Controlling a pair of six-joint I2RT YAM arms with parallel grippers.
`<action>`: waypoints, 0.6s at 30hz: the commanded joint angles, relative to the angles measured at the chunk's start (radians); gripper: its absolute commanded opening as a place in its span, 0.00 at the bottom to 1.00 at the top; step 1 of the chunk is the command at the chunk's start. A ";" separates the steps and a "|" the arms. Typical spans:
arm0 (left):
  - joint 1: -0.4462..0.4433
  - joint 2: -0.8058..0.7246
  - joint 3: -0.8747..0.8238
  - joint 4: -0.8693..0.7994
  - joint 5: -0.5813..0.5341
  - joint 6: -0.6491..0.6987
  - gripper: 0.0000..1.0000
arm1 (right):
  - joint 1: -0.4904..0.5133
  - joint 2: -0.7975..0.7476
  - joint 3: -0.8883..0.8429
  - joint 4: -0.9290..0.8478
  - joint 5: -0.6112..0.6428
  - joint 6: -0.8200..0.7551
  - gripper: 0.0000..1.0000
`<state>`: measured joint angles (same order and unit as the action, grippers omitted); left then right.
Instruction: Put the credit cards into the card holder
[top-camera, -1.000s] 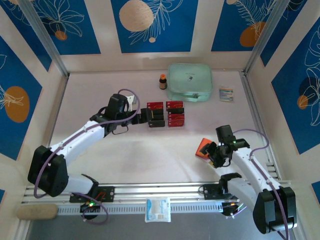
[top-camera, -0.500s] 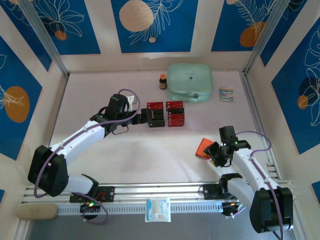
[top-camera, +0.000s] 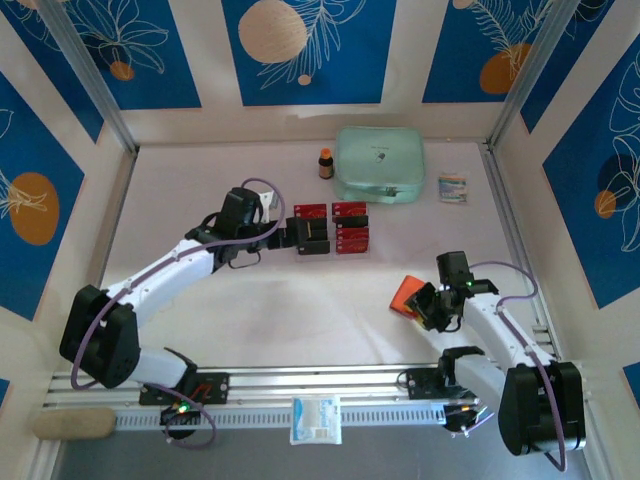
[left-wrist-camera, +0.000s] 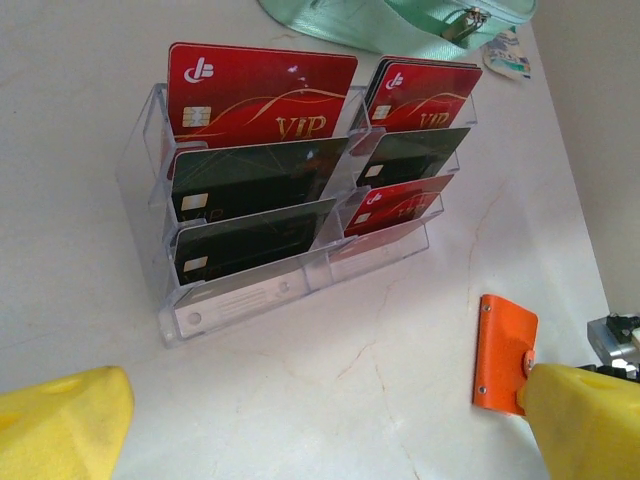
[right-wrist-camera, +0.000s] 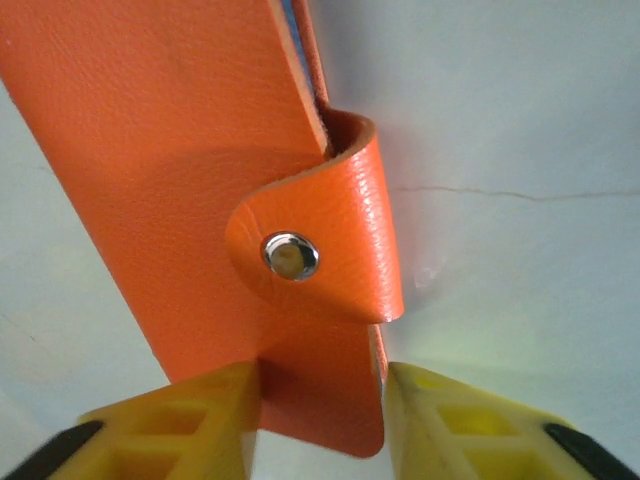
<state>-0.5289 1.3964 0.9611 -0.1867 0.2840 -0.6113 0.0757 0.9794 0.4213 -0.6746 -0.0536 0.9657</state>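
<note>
I am watching the right gripper (right-wrist-camera: 320, 410) pinching the card holder (right-wrist-camera: 150, 150) at lower centre — left gripper (left-wrist-camera: 325, 420) standing spread.

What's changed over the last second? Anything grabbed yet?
The right gripper has closed in on the orange card holder, now pinching its corner below the snap. The left gripper edged slightly toward the cards and stays open. Cards, clear tray and orange card holder haven't moved.

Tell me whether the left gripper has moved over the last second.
Yes, slightly. The left gripper has edged right in the top view, closer to the clear card tray, which has stayed put.
</note>
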 joint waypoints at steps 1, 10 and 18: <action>-0.012 0.006 0.033 0.012 -0.005 -0.005 1.00 | -0.010 -0.001 -0.012 0.010 -0.029 -0.014 0.22; -0.010 -0.021 0.014 -0.005 -0.005 -0.024 1.00 | 0.008 -0.040 0.065 -0.010 -0.143 -0.084 0.00; 0.054 -0.121 -0.117 0.052 0.033 -0.116 1.00 | 0.285 -0.037 0.258 0.015 -0.211 -0.083 0.00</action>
<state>-0.4999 1.3193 0.8829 -0.1658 0.2890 -0.6811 0.2783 0.9405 0.6083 -0.6724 -0.1959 0.8970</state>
